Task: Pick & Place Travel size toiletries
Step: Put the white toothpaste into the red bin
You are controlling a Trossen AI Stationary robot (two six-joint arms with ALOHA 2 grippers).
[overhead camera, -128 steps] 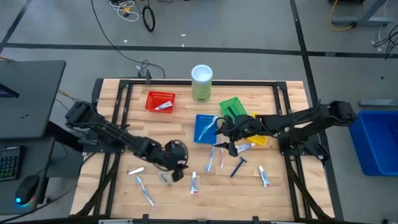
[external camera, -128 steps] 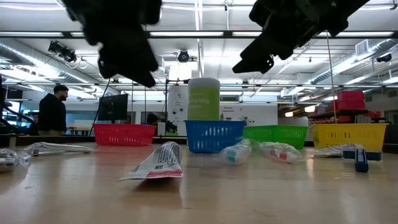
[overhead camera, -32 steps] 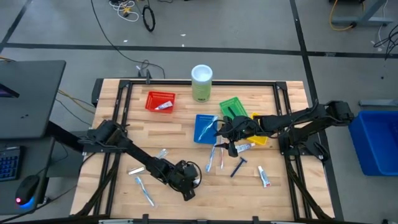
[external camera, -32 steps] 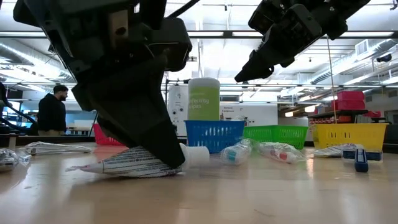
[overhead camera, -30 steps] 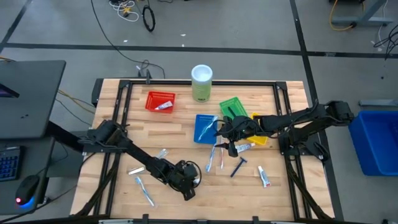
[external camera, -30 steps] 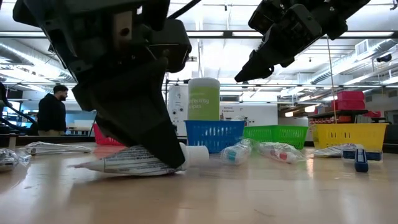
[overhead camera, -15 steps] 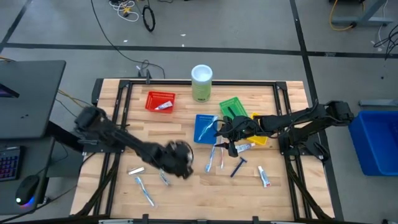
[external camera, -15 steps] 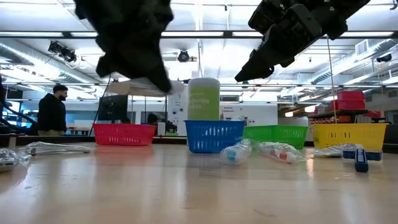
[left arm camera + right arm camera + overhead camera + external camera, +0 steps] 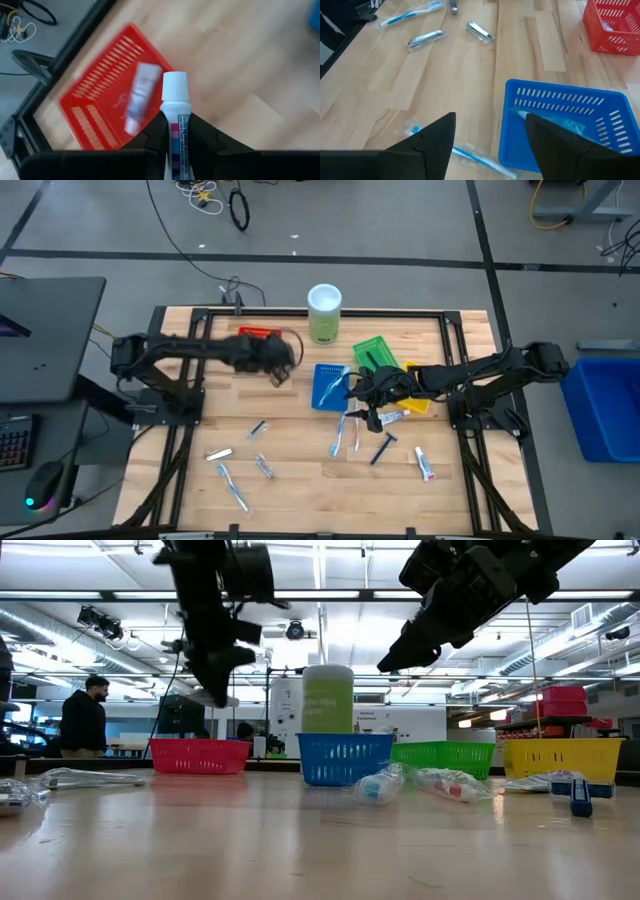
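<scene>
White mini tube point(image 9: 174, 117) with a white cap sits clamped between my left pincer point(image 9: 176, 145) fingers, carried above the bench point(image 9: 300, 480) right by the red basket point(image 9: 255, 337) at the far left. That basket already holds one tube point(image 9: 138, 96). I judge this the transport step, release not yet done. Next move: centre the tube over the basket, lower slightly, then open. Right pincer point(image 9: 490, 131) hovers with fingers wide apart and nothing between them, near the blue basket point(image 9: 565, 127), which holds a wrapped toothbrush. More toothbrushes point(image 9: 232, 486), sachets point(image 9: 218, 453) and a razor point(image 9: 383, 448) lie loose on the near bench.
</scene>
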